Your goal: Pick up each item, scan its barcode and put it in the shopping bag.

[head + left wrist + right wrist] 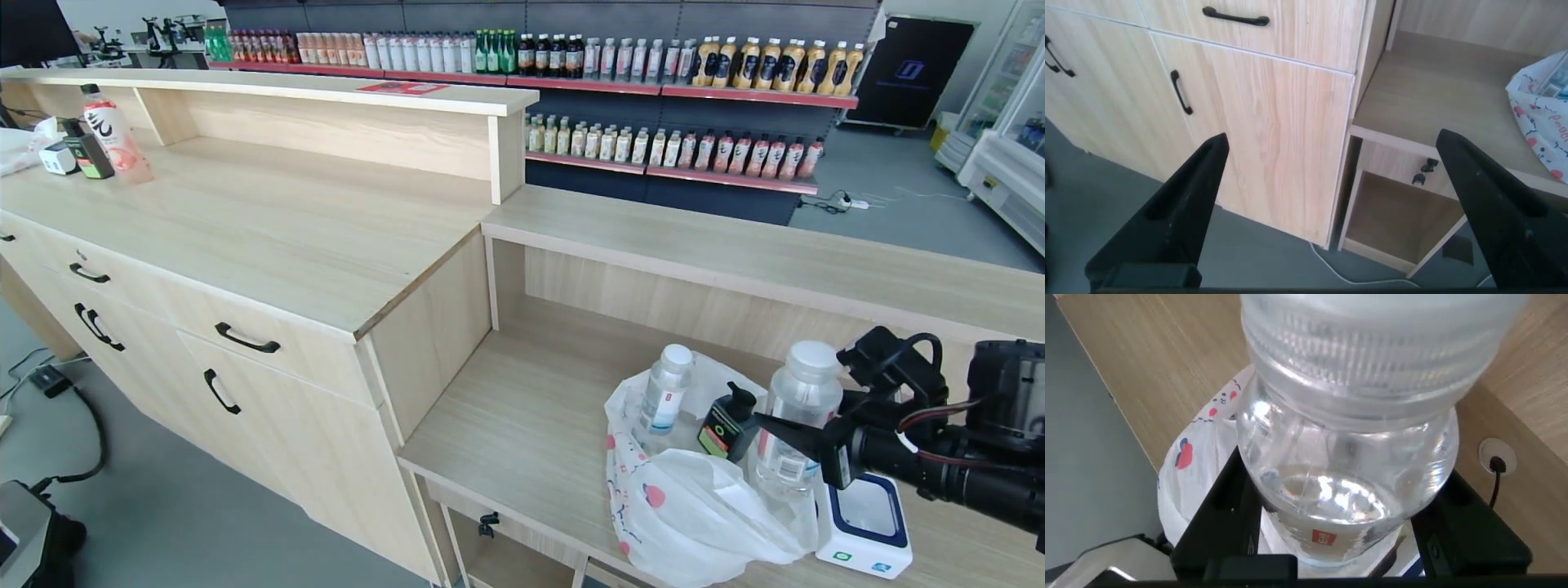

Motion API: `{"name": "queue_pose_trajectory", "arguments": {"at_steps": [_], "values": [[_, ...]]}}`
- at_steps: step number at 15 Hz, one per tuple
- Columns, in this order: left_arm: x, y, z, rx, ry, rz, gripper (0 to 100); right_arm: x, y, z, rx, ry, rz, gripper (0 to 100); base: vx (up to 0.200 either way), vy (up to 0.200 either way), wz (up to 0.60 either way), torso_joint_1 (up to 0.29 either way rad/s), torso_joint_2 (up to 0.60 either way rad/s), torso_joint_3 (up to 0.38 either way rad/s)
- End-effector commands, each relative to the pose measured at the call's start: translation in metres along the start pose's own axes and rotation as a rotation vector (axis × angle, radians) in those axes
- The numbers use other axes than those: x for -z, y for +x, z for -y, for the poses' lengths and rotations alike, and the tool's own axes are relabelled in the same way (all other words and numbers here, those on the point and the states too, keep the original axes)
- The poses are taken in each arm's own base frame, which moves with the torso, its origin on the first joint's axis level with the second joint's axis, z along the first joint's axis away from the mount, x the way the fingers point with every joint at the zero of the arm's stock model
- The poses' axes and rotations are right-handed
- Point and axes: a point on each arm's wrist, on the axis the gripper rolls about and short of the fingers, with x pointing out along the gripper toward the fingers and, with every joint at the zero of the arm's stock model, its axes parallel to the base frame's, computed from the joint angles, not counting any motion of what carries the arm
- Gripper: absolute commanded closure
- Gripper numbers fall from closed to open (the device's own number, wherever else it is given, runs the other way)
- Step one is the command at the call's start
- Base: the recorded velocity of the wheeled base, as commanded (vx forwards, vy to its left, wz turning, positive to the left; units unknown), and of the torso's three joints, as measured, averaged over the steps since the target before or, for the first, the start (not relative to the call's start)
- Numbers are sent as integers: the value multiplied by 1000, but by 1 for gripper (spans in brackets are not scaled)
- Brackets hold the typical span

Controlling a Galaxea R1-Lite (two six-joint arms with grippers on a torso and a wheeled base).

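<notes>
My right gripper (804, 445) is shut on a clear water bottle (796, 416) with a white cap, held upright at the right edge of the white shopping bag (694, 514). In the right wrist view the black fingers (1221, 518) clamp the water bottle (1347, 457) on both sides, with the shopping bag (1192, 469) beneath it. Inside the bag stand a second clear bottle (663, 400) and a dark pump bottle (729, 425). A white and blue scanner (865, 523) sits just right of the bag. My left gripper (1331, 220) hangs open before the cabinet front, holding nothing.
Far left on the upper counter (269, 229) stand a pink drink bottle (114, 131), a dark pump bottle (86, 153) and a small white box (57, 157). The bag rests on a lower shelf (522, 425). Drink shelves (669, 86) line the back.
</notes>
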Motion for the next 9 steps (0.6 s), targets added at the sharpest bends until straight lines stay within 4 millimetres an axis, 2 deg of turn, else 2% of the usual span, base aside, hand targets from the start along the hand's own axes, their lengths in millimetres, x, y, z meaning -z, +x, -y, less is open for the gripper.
{"name": "queue_pose_trajectory", "arguments": {"at_steps": [1, 6, 9], "values": [[0, 0, 0, 0, 0, -1, 0, 7, 4, 2, -36, -3, -15, 100, 0, 0, 0, 0, 0, 0], [0, 0, 0, 0, 0, -1, 0, 32, -1, 26, -208, -170, 25, 100, 0, 0, 0, 0, 0, 0], [0, 0, 0, 0, 0, -1, 0, 39, 5, 29, -291, -189, 64, 100, 0, 0, 0, 0, 0, 0]]}}
